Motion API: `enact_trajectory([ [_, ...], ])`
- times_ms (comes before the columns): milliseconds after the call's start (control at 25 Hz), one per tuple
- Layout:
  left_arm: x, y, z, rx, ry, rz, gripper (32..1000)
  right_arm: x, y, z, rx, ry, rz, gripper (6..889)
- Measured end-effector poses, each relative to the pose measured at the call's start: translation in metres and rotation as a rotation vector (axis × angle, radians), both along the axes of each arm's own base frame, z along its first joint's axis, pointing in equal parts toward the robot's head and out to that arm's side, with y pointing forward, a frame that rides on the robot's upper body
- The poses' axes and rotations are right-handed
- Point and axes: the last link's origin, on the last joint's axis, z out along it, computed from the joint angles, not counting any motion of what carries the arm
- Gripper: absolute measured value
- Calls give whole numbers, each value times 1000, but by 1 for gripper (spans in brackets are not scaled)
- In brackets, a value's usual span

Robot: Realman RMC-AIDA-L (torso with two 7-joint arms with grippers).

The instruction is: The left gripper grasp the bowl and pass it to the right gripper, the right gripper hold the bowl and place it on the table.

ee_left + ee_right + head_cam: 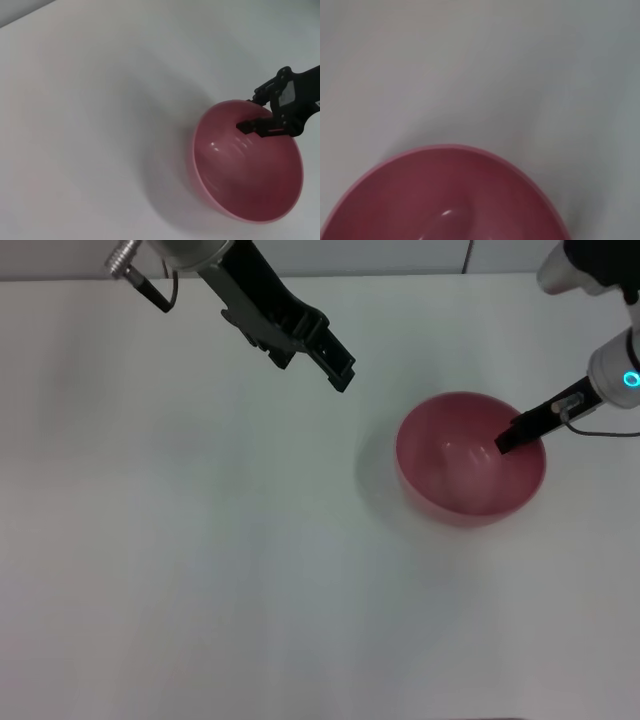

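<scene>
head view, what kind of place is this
Probably a robot test bench, not a home: a bare white table, one pink bowl, the right gripper at its rim, and the left gripper raised apart.

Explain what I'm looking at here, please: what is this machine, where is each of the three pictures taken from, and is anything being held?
This is a two-armed robot working over a white table. One picture comes from a camera on its head, looking down; the other two come from cameras on its wrists. The only object is a pink bowl. The right gripper, on the cyan-lit arm, is at the bowl's rim, one finger inside; whether it is holding the bowl, and whether the bowl rests on the table, is unclear. The left gripper hangs apart, holding nothing. The left wrist picture shows the bowl and the right gripper.
</scene>
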Motion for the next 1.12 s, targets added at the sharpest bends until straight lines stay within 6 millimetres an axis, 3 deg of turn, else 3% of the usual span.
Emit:
enact_trajectory([
  [200,-1,0,0,0,0,1,865,-1,1,0,1,1,3,386],
  [760,-1,1,0,4,-1,-1,865,-5,3,0,-4,-3,19,819],
  [1120,-3,0,0,3,-1,3,865,-5,2,-1,-7,-1,19,843],
])
